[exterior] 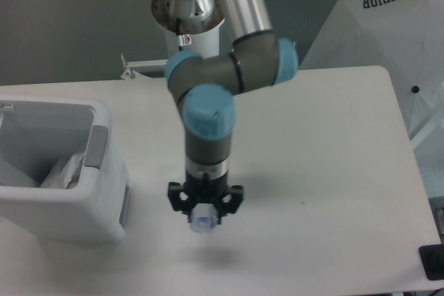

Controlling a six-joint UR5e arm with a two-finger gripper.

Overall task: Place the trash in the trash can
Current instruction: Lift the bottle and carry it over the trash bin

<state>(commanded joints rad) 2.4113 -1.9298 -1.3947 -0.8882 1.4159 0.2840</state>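
My gripper [203,217] hangs above the white table, pointing down, shut on a small clear plastic bottle [202,222] whose end shows just below the fingers. The bottle is lifted off the table; its shadow lies below on the surface. The white boxy trash can [104,213] stands at the left, with a grey panel [96,147] on its right rim. Inside it lies a wrinkly clear plastic bag [64,171]. My gripper is to the right of the can, apart from it.
A white folded canopy [388,32] marked SUPERIOR stands beyond the table's back right corner. A dark object [433,263] sits at the table's front right edge. A metal bracket [149,67] is at the table's back edge.
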